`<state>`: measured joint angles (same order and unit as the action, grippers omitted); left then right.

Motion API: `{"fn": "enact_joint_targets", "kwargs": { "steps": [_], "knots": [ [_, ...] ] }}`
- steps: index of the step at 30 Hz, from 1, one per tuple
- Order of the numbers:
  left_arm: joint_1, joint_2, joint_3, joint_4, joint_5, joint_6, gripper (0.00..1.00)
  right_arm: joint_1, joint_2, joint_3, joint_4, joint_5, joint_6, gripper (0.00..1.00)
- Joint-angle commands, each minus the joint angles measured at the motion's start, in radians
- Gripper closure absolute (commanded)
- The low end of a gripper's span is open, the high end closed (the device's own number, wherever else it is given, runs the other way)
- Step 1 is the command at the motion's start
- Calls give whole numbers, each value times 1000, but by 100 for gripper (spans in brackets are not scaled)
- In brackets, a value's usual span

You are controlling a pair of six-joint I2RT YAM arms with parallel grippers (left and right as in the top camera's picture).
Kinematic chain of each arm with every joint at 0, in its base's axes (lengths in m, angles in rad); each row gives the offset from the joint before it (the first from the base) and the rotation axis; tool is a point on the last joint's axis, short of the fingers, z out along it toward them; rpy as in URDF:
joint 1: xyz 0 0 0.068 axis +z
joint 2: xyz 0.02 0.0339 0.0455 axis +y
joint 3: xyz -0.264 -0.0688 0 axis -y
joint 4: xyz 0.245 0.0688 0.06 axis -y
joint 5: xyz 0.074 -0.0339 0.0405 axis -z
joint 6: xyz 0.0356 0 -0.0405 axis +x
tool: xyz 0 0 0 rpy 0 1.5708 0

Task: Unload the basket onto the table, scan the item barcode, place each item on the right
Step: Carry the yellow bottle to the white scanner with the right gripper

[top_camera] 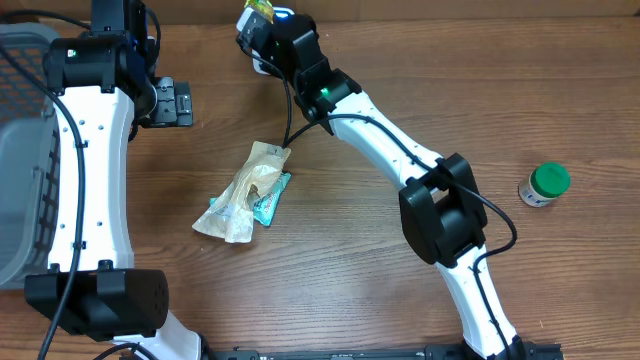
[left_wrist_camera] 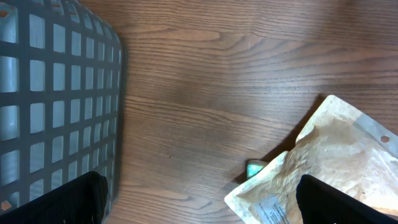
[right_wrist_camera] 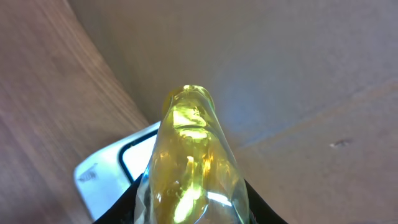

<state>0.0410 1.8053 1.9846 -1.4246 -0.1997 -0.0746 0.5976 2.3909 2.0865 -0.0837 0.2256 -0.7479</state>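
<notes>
A clear yellow packet [right_wrist_camera: 193, 155] is the item; my right gripper [right_wrist_camera: 193, 208] is shut on it, its black fingers [right_wrist_camera: 127, 208] pressing either side. From overhead the packet [top_camera: 257, 10] and the right gripper [top_camera: 264, 28] are at the table's far edge, top centre. A white scanner with a black-framed window [right_wrist_camera: 109, 171] lies just under and left of the packet. No barcode shows on the packet. My left gripper [top_camera: 172, 102] hangs open at the far left, and nothing is between its fingertips [left_wrist_camera: 62, 199] above bare wood.
A grey mesh basket [top_camera: 20, 150] [left_wrist_camera: 56, 93] stands at the left edge. In the table's middle lie a kraft paper pouch [top_camera: 245, 190] [left_wrist_camera: 336, 162] and a teal packet [top_camera: 272, 200] [left_wrist_camera: 255, 168] under it. A green-lidded jar [top_camera: 545, 183] stands at the right.
</notes>
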Motion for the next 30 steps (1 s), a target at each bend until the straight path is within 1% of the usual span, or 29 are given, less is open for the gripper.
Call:
{"fn": "enact_joint_targets", "kwargs": {
  "steps": [1,5,10,12,15,22,26,30],
  "knots": [
    [-2,1,12,1,-10,7,1,-28,7,13,40,18,-21,96],
    [-2,1,12,1,-10,7,0,-54,35,12,91,9,-21,96],
    [-2,1,12,1,-10,7,1,-66,73,12,211,9,-20,96],
    [-2,1,12,1,-10,7,1,-66,75,12,234,6,-20,96],
    [-2,1,12,1,-10,7,1,-59,75,12,257,5,-20,96],
    [-2,1,12,1,-10,7,1,-43,80,10,249,5,-48,96],
    [-2,1,12,1,-10,7,0,-43,97,10,245,1,-137,96],
    [-2,1,12,1,-10,7,0,-42,137,9,243,2,-279,96]
  ]
}}
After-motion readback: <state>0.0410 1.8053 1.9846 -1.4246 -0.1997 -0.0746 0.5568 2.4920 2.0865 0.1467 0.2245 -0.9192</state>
